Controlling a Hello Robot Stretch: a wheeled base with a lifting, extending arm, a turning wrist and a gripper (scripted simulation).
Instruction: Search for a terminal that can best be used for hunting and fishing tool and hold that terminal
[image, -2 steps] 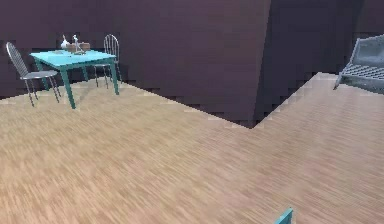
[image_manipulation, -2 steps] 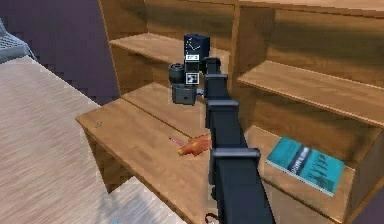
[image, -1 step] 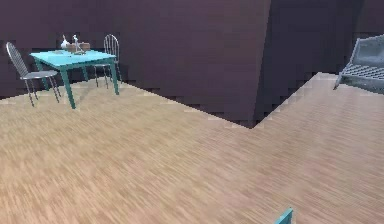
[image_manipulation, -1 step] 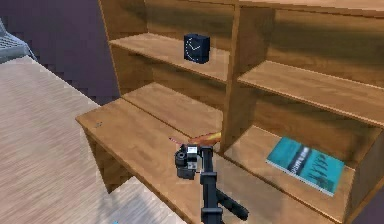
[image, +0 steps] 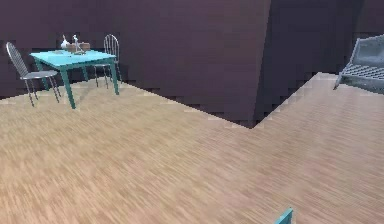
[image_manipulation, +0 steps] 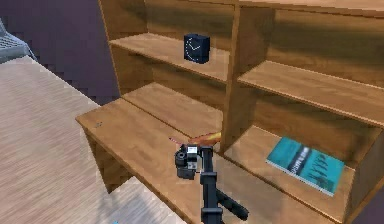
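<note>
Pale plank floor (image: 150, 160) meets dark purple walls (image: 190, 50). A teal table (image: 72, 64) with two metal chairs (image: 28, 72) stands near one wall. A wooden shelving unit (image_manipulation: 232, 85) with a desk ledge lines another

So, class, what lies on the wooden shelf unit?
A dark box on the upper shelf, a teal book lower right, a thin orange-yellow object by the claw. The claw covers the board beneath.

forward view: pretty even light, can't tell the source | dark purple wall (image: 190, 50) looks dim, pale wood-plank floor (image: 150, 160) reads brighter | arm side view: brown wooden shelf unit (image_manipulation: 300, 85) well lit, soft shadows under its boards, darker toward the back corners
</note>
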